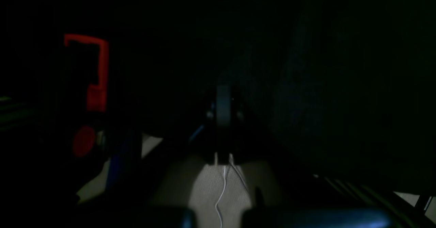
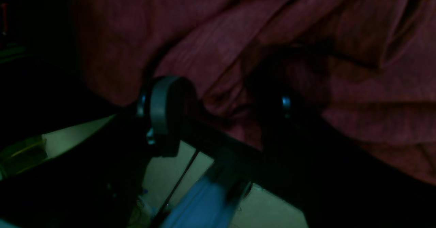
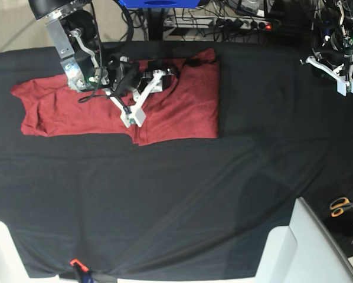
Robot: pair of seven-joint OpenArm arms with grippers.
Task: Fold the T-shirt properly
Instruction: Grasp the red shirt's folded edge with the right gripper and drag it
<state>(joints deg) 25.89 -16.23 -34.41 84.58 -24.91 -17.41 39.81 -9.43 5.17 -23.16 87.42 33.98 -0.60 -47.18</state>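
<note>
While base shows the T-shirt [image 3: 182, 103] whole, wrist views (dim) don't.

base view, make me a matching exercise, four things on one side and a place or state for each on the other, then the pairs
Things:
1. T-shirt
2. right gripper
3. left gripper
4. scissors

Places or states:
A. shut, over bare cloth at the far corner
B. at the table's edge, orange handles
C. open, over red fabric
D. partly folded on the black cloth

Pairs: 1-D, 2-C, 3-A, 4-B
</note>
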